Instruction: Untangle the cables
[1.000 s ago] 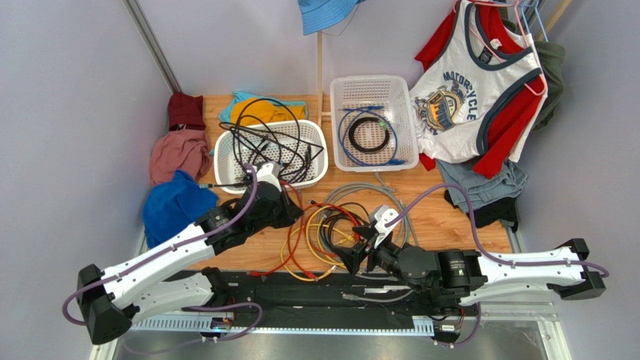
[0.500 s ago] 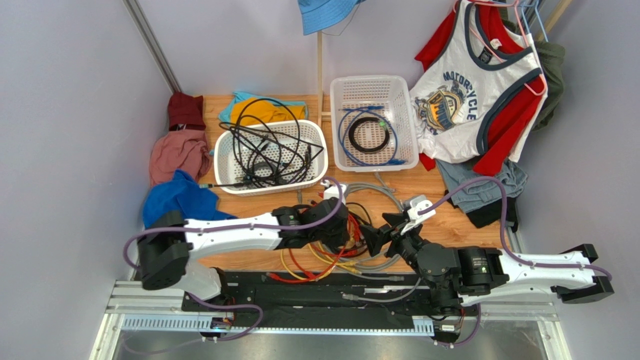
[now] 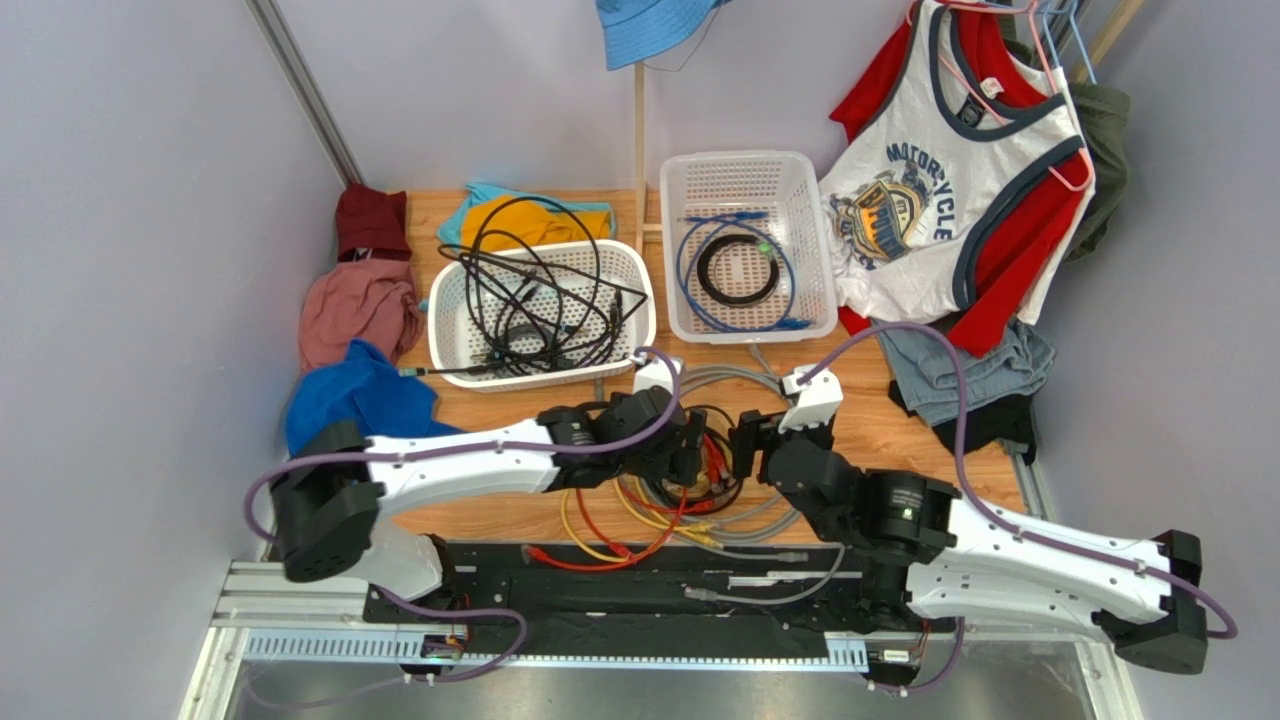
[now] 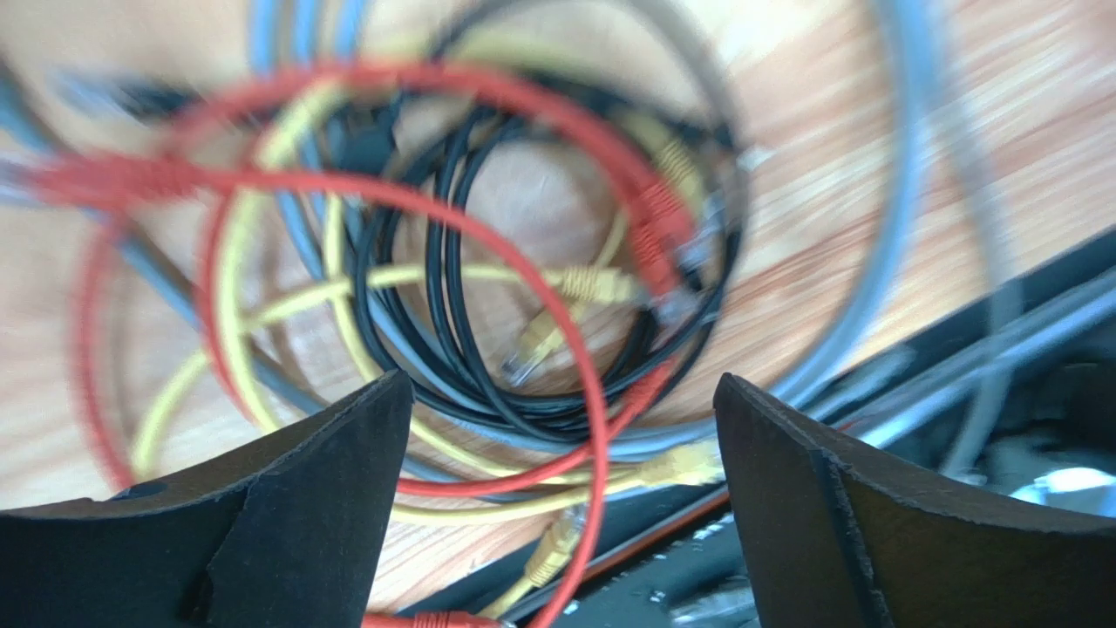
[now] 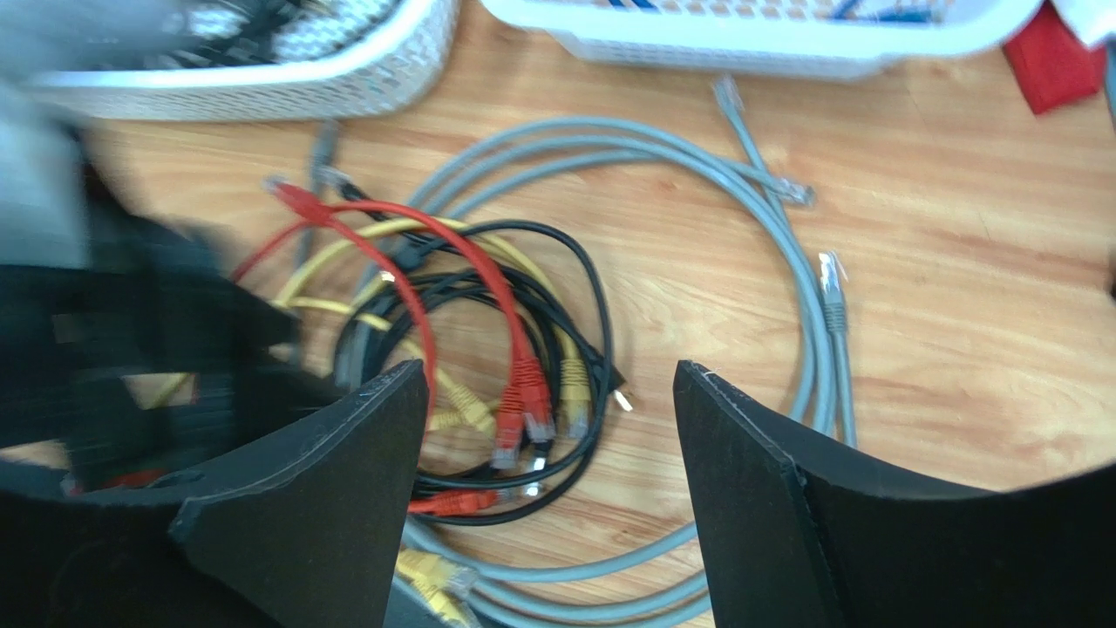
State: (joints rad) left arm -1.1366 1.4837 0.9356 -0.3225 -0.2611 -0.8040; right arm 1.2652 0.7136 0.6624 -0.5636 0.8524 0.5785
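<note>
The cables [image 3: 616, 518] lie in a tangled pile on the wooden table between the two arms: red, yellow and black loops inside wider grey loops. My left gripper [image 3: 700, 450] hangs open just above the pile. In the left wrist view the cables [image 4: 576, 281] show blurred between its spread fingers [image 4: 561, 406], which hold nothing. My right gripper [image 3: 742, 447] faces it from the right, also open. In the right wrist view its jaws [image 5: 548, 380] stand apart above the black coil with red and yellow plug ends [image 5: 524, 393], grey loops [image 5: 616, 131] beyond.
A white basket [image 3: 445, 323] with black cords stands at back left. A second white basket [image 3: 672, 240] holds a blue cord and a black coil. Clothes lie piled at the left [image 3: 346, 413] and right [image 3: 962, 375], and a shirt [image 3: 932, 195] hangs at right. A black rail [image 3: 631, 578] runs along the near edge.
My left arm has moved a little farther over the pile, and its gripper has gone from shut to open. My right gripper has moved to the pile's right side.
</note>
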